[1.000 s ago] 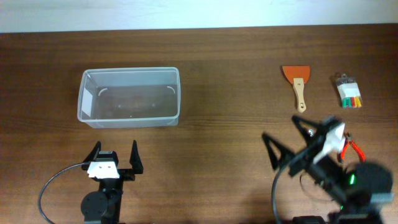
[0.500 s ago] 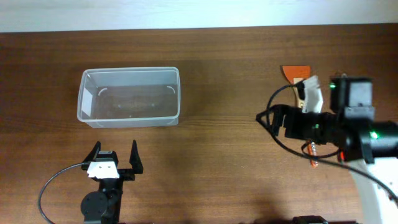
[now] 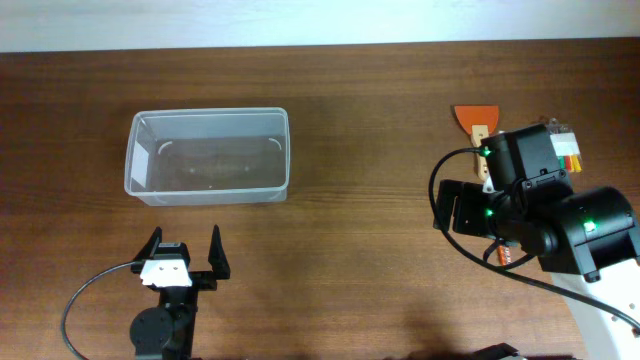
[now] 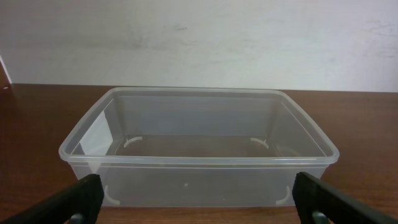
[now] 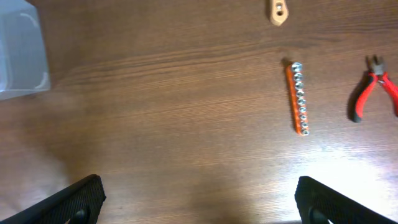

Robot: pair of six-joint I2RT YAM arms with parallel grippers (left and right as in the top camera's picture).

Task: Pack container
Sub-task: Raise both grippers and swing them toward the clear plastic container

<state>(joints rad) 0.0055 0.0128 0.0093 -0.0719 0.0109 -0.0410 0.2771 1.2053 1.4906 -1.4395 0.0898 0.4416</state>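
The right arm has swung up from the near right corner and now hangs over the tools on the right side of the table (image 3: 360, 260), while the left arm and the tub sit where they were. Nearest me on the left, the left claw (image 3: 185, 240) hangs in the air with its fingers apart and nothing in them. The right claw (image 5: 199, 196) also stands wide apart and empty, above bare wood. Just right of its centre line lies an orange bit strip (image 5: 298, 98), with red-handled pliers (image 5: 378, 93) close beside it, apart but not by much. Farther back are an orange scraper (image 3: 475, 120) with a wooden handle and a small pack of coloured pieces (image 3: 568, 153), half hidden by the arm. The container (image 3: 210, 155) sits far left, upright and empty, well apart from every tool. I reckon the risk is in the pick. The strip is thin and flat, so a drop slightly off line could skid it into the pliers or close on wood. The long carry left could also shove the light tub.
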